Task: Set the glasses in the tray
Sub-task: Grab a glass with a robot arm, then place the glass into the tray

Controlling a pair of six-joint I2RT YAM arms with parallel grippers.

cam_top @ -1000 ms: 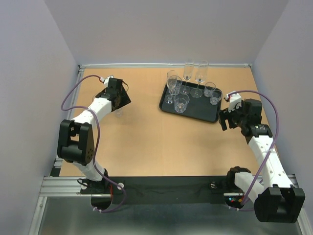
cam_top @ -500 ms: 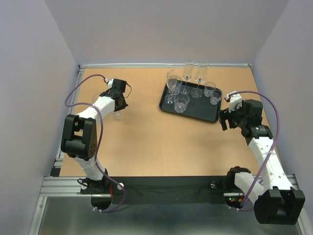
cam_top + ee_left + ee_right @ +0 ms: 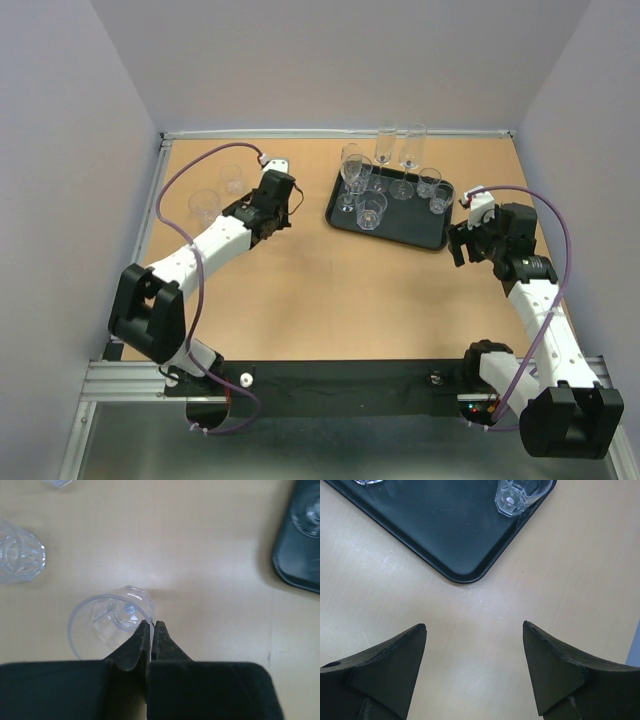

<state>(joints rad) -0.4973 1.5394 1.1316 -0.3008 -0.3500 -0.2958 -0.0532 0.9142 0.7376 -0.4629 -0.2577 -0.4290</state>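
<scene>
My left gripper [image 3: 152, 625] is shut on the rim of a small clear glass [image 3: 107, 625], one finger inside and one outside, held over the wooden table left of the black tray [image 3: 400, 222]. From above, the left gripper [image 3: 278, 215] hides that glass. Two more glasses [image 3: 204, 205] [image 3: 232, 178] stand at the table's left. Several glasses, short ones [image 3: 371, 210] and stemmed ones [image 3: 384, 145], stand in the tray. My right gripper [image 3: 475, 630] is open and holds nothing, just off the tray's near right corner [image 3: 455, 570].
A tumbler [image 3: 20, 557] stands on the table left of the held glass. The tray's edge [image 3: 295, 565] shows at the right of the left wrist view. A small glass [image 3: 517, 495] stands near the tray's rim. Grey walls close in the table on three sides.
My left gripper closed on the glass's rim and carried it right, away from the two standing glasses and toward the tray. The right arm has not moved.
</scene>
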